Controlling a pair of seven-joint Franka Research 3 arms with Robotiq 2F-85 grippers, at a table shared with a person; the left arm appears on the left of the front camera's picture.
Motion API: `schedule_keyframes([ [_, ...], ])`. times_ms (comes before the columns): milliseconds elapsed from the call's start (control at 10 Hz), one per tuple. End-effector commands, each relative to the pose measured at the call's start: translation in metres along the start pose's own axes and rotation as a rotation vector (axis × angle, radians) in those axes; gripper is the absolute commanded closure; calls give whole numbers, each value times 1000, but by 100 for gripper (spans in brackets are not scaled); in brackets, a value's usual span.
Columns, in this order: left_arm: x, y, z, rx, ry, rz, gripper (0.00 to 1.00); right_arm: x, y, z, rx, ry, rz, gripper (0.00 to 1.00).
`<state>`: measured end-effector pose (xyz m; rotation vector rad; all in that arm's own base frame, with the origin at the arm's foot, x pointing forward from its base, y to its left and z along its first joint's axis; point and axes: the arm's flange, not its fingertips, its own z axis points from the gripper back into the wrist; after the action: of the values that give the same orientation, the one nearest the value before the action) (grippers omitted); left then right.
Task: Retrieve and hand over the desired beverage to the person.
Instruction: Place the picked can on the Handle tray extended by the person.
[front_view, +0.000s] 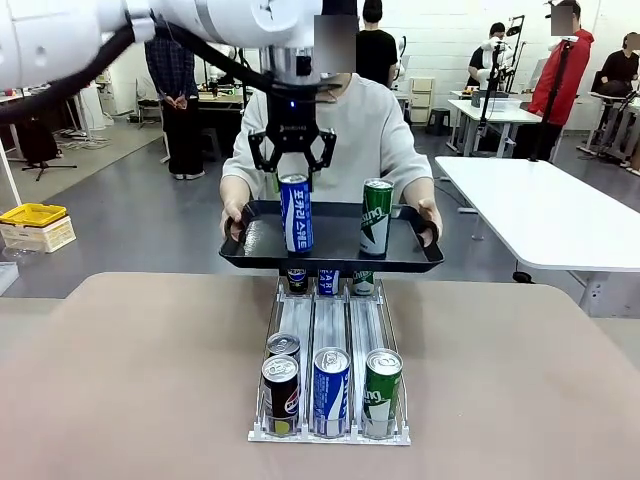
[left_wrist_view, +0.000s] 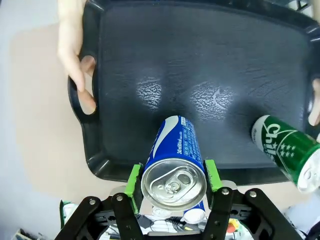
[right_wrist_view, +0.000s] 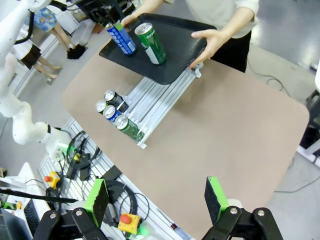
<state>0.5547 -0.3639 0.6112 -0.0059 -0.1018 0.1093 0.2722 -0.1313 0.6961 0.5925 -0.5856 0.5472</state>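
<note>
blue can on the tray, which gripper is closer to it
Left. The left gripper sits around the blue can, its green pads on either side of it on the tray. The right gripper hangs open, well back over the table's near edge.

Tan table (front_view: 140, 380) across lower frame; clear can-dispenser rack (front_view: 330, 432) at centre, loaded with black, blue, green cans.

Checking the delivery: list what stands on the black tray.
On the black tray: a blue can between the left gripper pads, and a green can. No other drinks there.
</note>
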Motion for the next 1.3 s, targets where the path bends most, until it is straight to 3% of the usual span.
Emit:
schedule_keyframes([
  [0, 14, -6, 11, 7, 46, -20, 41, 1, 0, -1, 27, -16, 15, 0],
  [200, 13, -9, 10, 16, 41, -31, 41, 1, 0, -1, 27, -16, 15, 0],
  [300, 13, -8, 9, 9, 48, -35, 0, 1, 0, -1, 27, -16, 15, 0],
  [900, 12, -8, 10, 4, 60, -43, 0, 1, 0, -1, 27, -16, 15, 0],
  [1000, 3, -7, 16, 21, 75, -50, 0, 1, 0, -1, 27, -16, 15, 0],
  [1200, -58, 17, 58, -13, 59, -188, 0, 1, 0, -1, 27, -16, 15, 0],
])
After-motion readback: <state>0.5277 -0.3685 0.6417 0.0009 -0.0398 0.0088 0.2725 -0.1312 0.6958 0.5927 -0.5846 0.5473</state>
